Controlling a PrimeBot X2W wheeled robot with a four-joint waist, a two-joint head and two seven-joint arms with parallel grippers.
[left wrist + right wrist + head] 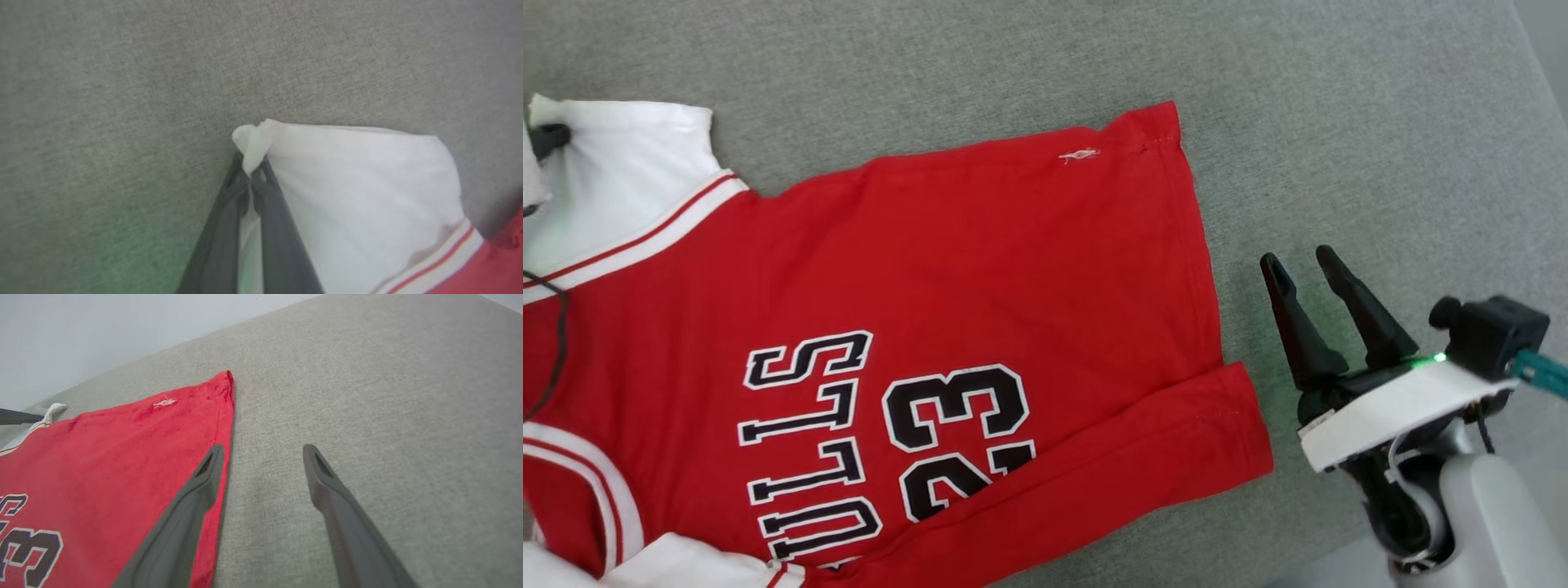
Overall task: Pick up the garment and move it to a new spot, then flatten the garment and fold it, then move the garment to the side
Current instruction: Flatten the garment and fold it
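**Garment (980, 286) pinched at one sleeve corner, flat on the grey cloth**

Head view first. I'm looking at the garment, a thin red jersey shirt with white sleeves, red-white striped trim and black, white-outlined "BULLS 23" lettering. It lies spread on the grey woven fabric surface (1339, 122), hem towards my right and lettering turned sideways. A strip of red along its near edge is folded over and covers part of the "23". There's a small white thread mark (1080, 153) close to the far hem corner. At the far left edge the dark tip of the left gripper (547, 139) sits on the corner of the far white sleeve. The right gripper (1298, 261) is just beside the hem, apart from it, with its two long dark fingers spread and nothing between them.

Left wrist view now. The left gripper (249, 175) has its fingers (282, 237) pressed together on the bunched white corner of the garment (359, 196). That's a firm pinch, with the sleeve fabric poking out past the tips.

Right wrist view. The right gripper (263, 451) is wide apart and empty. One finger (184, 522) lines up over the hem edge of the garment (122, 465), but it does not touch. The other finger is over bare grey cloth. A pale wall (102, 330) runs behind.
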